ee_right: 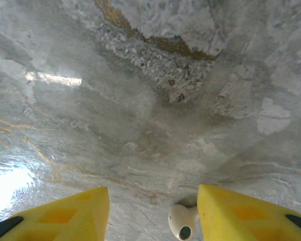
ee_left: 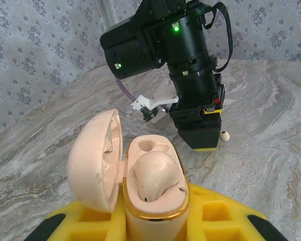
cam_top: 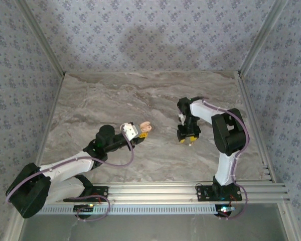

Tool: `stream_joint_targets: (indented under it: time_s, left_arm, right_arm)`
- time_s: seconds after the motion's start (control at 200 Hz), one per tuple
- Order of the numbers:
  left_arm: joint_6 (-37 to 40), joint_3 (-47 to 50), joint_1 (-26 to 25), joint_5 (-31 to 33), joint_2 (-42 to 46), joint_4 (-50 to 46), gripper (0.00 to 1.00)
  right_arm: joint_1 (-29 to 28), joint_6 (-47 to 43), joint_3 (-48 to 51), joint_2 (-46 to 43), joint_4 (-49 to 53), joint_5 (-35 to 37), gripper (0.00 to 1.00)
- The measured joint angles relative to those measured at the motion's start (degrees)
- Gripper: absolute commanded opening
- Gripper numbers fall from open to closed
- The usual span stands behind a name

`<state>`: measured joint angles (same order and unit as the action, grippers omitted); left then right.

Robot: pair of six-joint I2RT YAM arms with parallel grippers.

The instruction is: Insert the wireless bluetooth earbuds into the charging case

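One charging case, two earbuds

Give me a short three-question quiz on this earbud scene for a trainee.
1. True or false: the case is shut.
2. Which hand holds the case? A) left hand B) right hand
3. Fill in: the loose earbud lies on the ____.
Key: 1 false; 2 A; 3 table.
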<state>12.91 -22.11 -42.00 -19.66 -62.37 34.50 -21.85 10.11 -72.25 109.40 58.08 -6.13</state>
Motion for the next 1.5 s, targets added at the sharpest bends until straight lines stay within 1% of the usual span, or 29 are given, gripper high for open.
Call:
stream_joint_targets:
  time_s: [0.185,0.38,0.475,0.655,0.789,0.994,1.214,1.499]
  left_arm:
    - [0.2,0.0,0.0,0.0,0.0,0.0,0.12]
    - [0.2,0.0,0.0,0.0,0.0,0.0,0.12]
    - [0.2,0.0,0.0,0.0,0.0,0.0,0.12]
    - [0.1,0.0,0.0,0.0,0.0,0.0,0.12]
    - [0.1,0.0,0.0,0.0,0.0,0.0,0.12]
    - [0.2,0.0,0.0,0.0,0.2,0.0,0.12]
    - [0.2,0.0,0.0,0.0,0.8,-0.1,0.12]
    - [0.2,0.0,0.0,0.0,0.9,-0.1,0.12]
  right_arm:
    - [0.5,-0.1,1.7,0.0,0.1,-0.1,0.53]
    - [0.6,0.8,5.2,-2.6,-0.1,0.4,0.53]
    - [0.9,1.3,6.9,-3.4,0.5,0.7,0.51]
    - [0.9,2.4,9.0,-5.0,-0.8,0.9,0.43]
    - [0.7,3.0,9.7,-5.8,-0.8,0.7,0.43]
    - [0.9,3.1,7.7,-6.7,2.4,1.5,0.44]
    - [2.4,2.4,3.0,-7.3,4.0,2.6,0.39]
    - [2.5,1.6,2.6,-3.8,4.1,2.7,0.36]
